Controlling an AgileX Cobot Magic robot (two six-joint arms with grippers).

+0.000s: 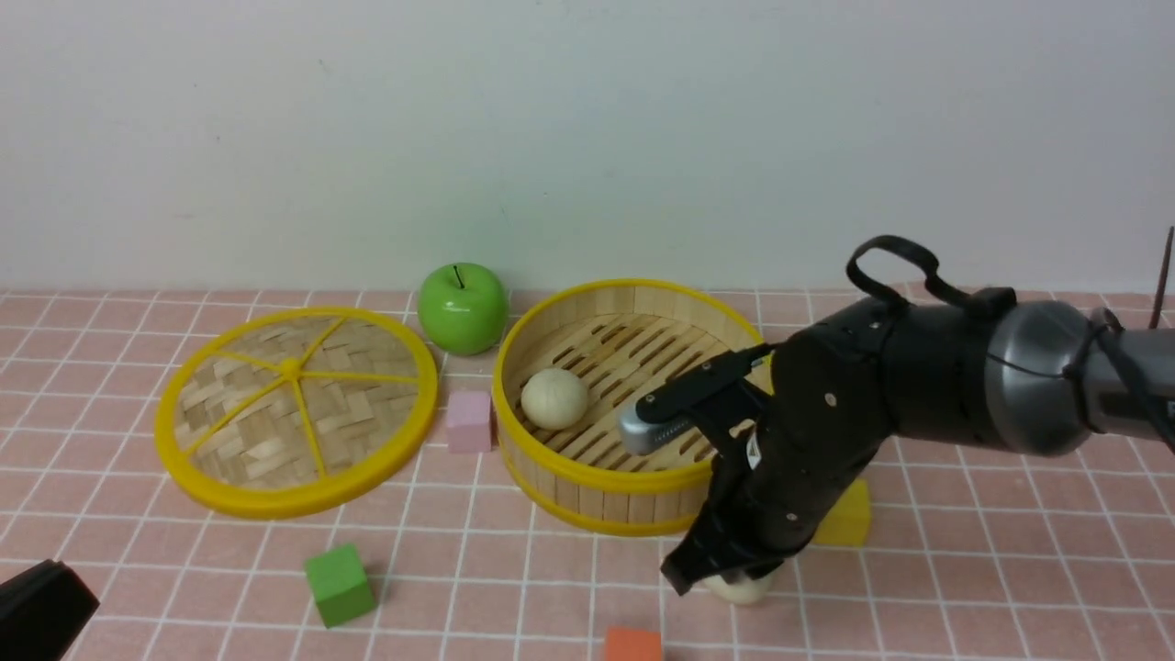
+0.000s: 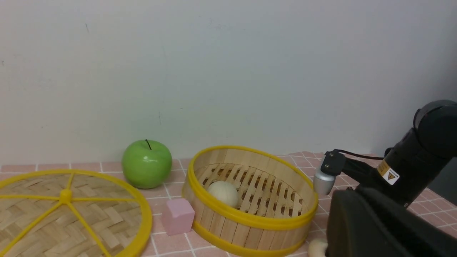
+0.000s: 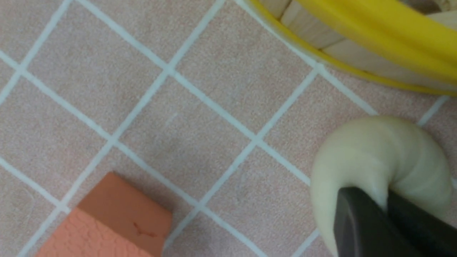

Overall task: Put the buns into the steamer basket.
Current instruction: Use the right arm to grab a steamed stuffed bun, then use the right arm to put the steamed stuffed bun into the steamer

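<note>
The steamer basket stands mid-table with one cream bun on its slatted floor; both also show in the left wrist view, basket and bun. My right gripper reaches down just in front of the basket and is shut on a second cream bun at table level. In the right wrist view its dark fingers pinch this bun and dent it. Only a black part of my left gripper shows at the near left corner.
The woven lid lies left of the basket, a green apple behind them. A pink cube touches the basket's left side. A green cube lies in front of the lid; an orange cube and a yellow block lie near the right gripper.
</note>
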